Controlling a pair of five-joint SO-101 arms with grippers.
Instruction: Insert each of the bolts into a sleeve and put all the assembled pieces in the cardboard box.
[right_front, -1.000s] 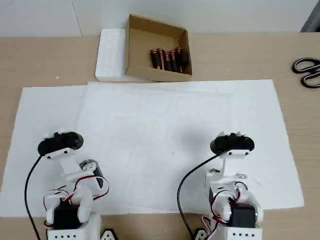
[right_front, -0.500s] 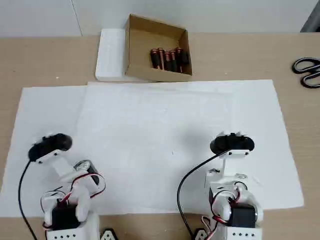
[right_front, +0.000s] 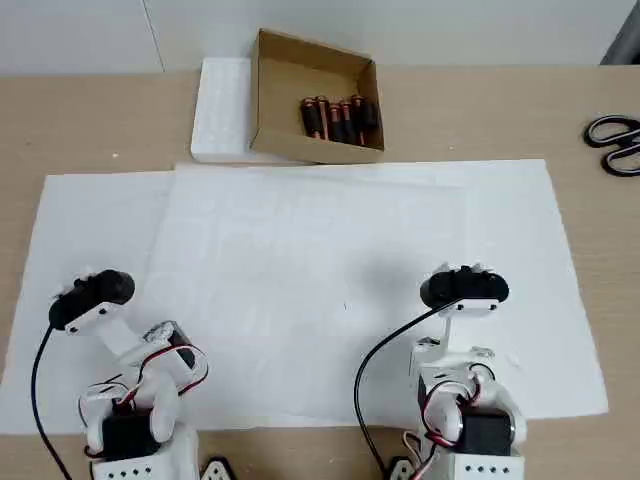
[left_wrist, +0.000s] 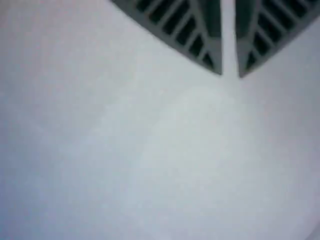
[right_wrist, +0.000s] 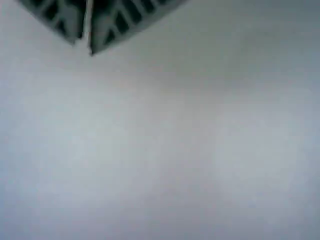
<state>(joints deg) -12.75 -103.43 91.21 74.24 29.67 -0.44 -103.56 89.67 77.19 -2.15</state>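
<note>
Where the high view looks down, box: the cardboard box (right_front: 272, 100) sits at the far side of the bench (right_front: 90, 120), tilted a little, partly on a white slab (right_front: 220, 110).
High view, pieces: several dark reddish pieces (right_front: 340, 118) lie side by side inside the box, close to its near wall; I cannot tell whether each is a bolt inside a sleeve.
High view, paper: a large white sheet (right_front: 320, 260) covers the middle of the bench, its far edge just beside the box.
High view, arms: one arm (right_front: 135, 345) is folded at the near edge on one side, its head angled outward; the other arm (right_front: 462, 345) is folded on the other side, facing straight ahead. Both are well apart from the box.
High view, scissors: black-handled scissors (right_front: 615, 142) lie at the right edge of the view, off the paper.
Left wrist view, gripper: the left gripper (left_wrist: 230, 75) hangs over the white sheet, fingers drawn to a narrow slit with nothing between them.
Right wrist view, gripper: the right gripper (right_wrist: 86, 47) is over the white sheet too, fingers pressed almost together, holding nothing.
</note>
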